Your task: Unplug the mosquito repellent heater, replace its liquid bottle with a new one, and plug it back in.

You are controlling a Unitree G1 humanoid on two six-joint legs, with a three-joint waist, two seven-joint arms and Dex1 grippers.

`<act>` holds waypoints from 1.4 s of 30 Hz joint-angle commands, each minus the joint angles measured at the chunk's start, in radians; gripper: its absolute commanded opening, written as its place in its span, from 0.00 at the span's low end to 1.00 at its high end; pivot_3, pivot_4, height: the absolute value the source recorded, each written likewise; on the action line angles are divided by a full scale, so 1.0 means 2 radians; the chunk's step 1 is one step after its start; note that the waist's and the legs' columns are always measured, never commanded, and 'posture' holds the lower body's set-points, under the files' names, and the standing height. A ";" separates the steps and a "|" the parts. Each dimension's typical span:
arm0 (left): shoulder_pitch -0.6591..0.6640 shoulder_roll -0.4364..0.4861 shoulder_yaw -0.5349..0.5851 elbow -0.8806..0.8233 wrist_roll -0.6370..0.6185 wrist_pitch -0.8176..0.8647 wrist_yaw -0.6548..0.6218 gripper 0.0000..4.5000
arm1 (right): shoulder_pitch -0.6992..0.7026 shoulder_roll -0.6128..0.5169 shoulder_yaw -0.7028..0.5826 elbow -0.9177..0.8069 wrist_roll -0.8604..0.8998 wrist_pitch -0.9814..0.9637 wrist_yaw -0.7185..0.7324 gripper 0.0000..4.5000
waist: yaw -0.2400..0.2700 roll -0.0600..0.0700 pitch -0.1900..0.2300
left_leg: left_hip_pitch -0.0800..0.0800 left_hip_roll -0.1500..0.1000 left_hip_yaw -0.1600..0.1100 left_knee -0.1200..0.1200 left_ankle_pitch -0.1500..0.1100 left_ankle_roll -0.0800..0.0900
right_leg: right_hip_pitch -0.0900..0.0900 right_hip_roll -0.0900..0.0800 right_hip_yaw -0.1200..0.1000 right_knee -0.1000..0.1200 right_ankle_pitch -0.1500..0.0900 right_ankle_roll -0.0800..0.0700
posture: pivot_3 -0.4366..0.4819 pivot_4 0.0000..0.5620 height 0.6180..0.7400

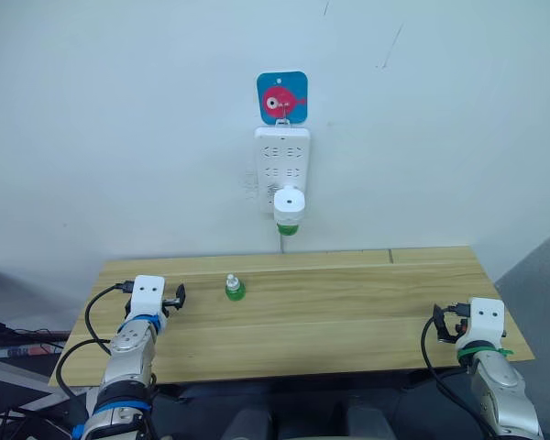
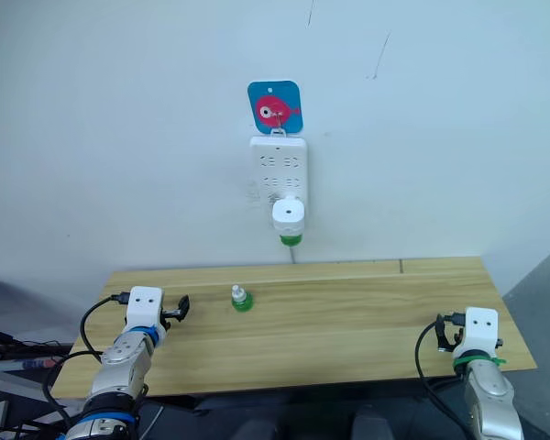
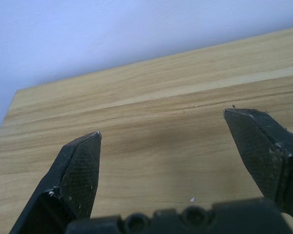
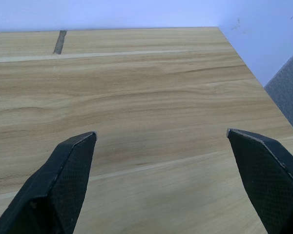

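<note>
The wooden surface (image 1: 348,312) stands pushed against a pale wall, likely so that the wall fittings sit within reach of both arms. On that wall a long white power strip (image 1: 281,165) hangs upright from a blue square hook plate (image 1: 282,97) printed with a pink fish; no brand name or lettering can be read on either. The mosquito repellent heater (image 1: 289,203) is plugged into the lowest sockets of the strip, its round vent facing outward and its old bottle (image 1: 287,227), green at the base, hanging below it just above the back edge of the surface. The new bottle (image 1: 234,289), small and green with a pale cap, stands upright on the surface toward the left, near the left claw (image 1: 178,295), probably laid out ready for the swap; any label on it is too small to read. The left claw rests low over the surface, spread wide and holding nothing. The right claw (image 4: 161,141), at the far right edge, is likewise wide and empty, so unplugging has not yet begun.
</note>
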 commanded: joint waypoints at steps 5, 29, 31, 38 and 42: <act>0.002 0.014 0.009 -0.001 -0.004 -0.019 -0.012 1.00 | -0.010 0.006 0.010 -0.021 -0.002 -0.009 0.002 0.99 | 0.000 0.000 0.000 | 0.000 0.000 0.000 0.000 0.000 0.000 | 0.000 0.000 0.000 0.000 -0.001 0.002 | 0.53 0.20 1.00; 0.043 0.111 0.037 -0.332 -0.196 0.164 -0.242 0.96 | -0.023 -0.040 0.085 -0.326 0.097 0.115 0.131 1.00 | 0.000 0.003 0.008 | -0.001 0.006 0.001 0.000 -0.001 0.000 | 0.000 0.002 -0.001 0.000 -0.002 0.002 | 0.57 0.21 1.00; 0.014 0.117 0.025 -0.353 -0.211 0.193 -0.253 0.87 | -0.052 -0.048 0.090 -0.369 0.141 0.163 0.143 1.00 | 0.000 0.003 0.010 | -0.001 0.006 0.001 0.000 -0.001 0.000 | 0.000 0.002 -0.002 0.000 -0.002 0.002 | 0.56 0.21 1.00; -0.088 0.100 -0.037 -0.362 -0.203 0.234 -0.272 0.75 | -0.185 -0.075 0.118 -0.433 0.244 0.294 0.151 1.00 | 0.000 0.000 0.013 | -0.002 0.006 0.000 0.000 -0.001 -0.001 | -0.001 0.002 -0.002 0.000 0.000 -0.001 | 0.54 0.21 1.00; -0.152 0.078 -0.077 -0.299 -0.149 0.190 -0.272 0.75 | -0.253 -0.054 0.144 -0.430 0.263 0.326 0.131 1.00 | 0.000 -0.001 0.014 | -0.004 0.006 0.001 0.000 0.000 -0.002 | -0.004 0.002 -0.002 0.000 0.000 -0.002 | 0.53 0.22 1.00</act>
